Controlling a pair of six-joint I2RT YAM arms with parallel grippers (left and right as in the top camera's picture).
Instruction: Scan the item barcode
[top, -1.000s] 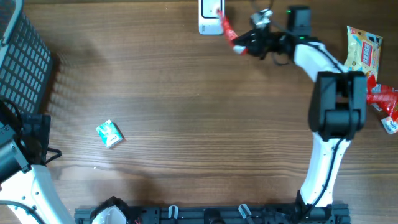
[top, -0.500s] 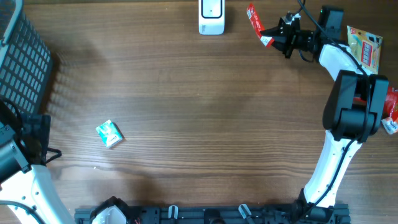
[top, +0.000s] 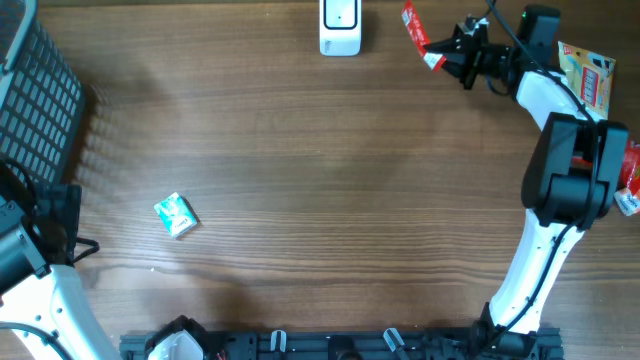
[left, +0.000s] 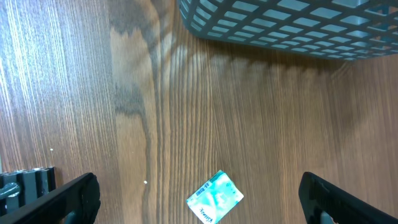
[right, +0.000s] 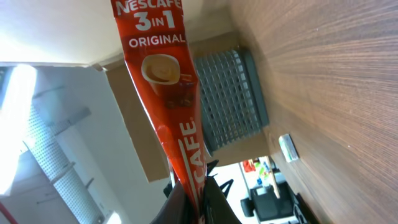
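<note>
My right gripper (top: 450, 52) is shut on the lower end of a red Nescafe 3-in-1 sachet (top: 418, 35), held at the far edge of the table to the right of the white scanner (top: 340, 27). In the right wrist view the sachet (right: 165, 81) rises from between the closed fingers of the right gripper (right: 200, 204). My left gripper (left: 199, 200) is open wide, hovering over a green tissue packet (left: 214, 196) that lies flat with its printed front facing up. Overhead, that packet (top: 175, 214) sits at the near left.
A grey mesh basket (top: 35, 100) stands at the far left, its rim also in the left wrist view (left: 280, 25). A yellow snack bag (top: 585, 85) and a red packet (top: 618, 160) lie at the right edge behind my right arm.
My right arm has swung the sachet to the right, away from the front of the scanner. The left arm and the tissue packet have not moved.
</note>
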